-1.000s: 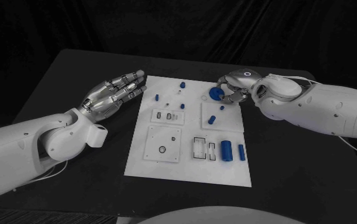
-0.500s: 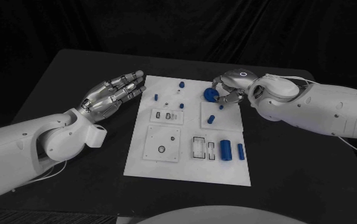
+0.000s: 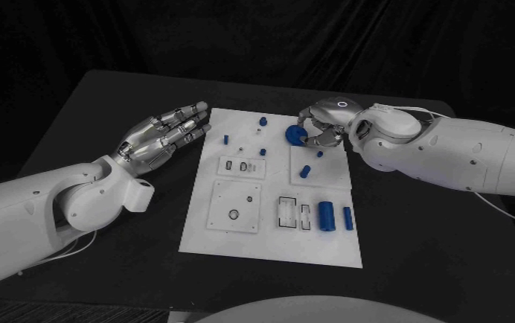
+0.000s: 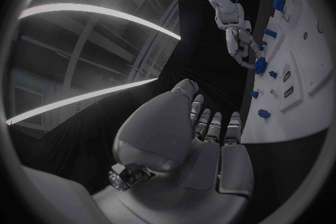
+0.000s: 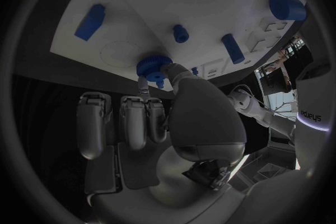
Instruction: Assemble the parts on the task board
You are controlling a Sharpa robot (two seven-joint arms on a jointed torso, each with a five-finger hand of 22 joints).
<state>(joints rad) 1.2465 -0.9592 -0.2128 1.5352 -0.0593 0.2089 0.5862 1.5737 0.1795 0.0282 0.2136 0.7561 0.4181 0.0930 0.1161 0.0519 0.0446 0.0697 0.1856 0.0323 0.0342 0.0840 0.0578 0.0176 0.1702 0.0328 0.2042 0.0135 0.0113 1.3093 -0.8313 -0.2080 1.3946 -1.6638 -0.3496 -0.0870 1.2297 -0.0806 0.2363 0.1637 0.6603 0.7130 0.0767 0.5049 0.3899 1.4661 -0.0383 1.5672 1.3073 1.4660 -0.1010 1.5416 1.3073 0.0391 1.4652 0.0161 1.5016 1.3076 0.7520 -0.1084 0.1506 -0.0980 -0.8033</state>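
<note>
Head view: the white task board [image 3: 274,245] lies in the middle of the black bench [image 3: 97,100], its long sides running from 12 to 6 o'clock. Bare bench shows along the board's 9 o'clock edge and along the near edge at 6 o'clock. The left robot hand [image 3: 161,138] hovers flat at the board's 10 o'clock corner, fingers straight and spread, holding nothing; its fingertips reach just beside the board's edge. The right robot hand [image 3: 320,128] sits over the board's 1 o'clock corner and pinches a blue round part [image 3: 295,135], toothed like a gear, above the upper right plate. Small blue pegs [image 3: 262,122] stand near the far edge; two blue cylinders [image 3: 326,215] lie near the 4 o'clock side, beside rectangular slots.

Left wrist view: the left robot hand's fingers [image 4: 210,126] lie extended and apart, with dark bench between them and the board's edge [image 4: 280,123]. The right robot hand [image 4: 241,45] holds the blue round part [image 4: 260,65] at the board.

Right wrist view: the fingertips [image 5: 168,71] grip the blue round part [image 5: 153,65] right at the board's edge, next to a faint circular recess [image 5: 120,53].
</note>
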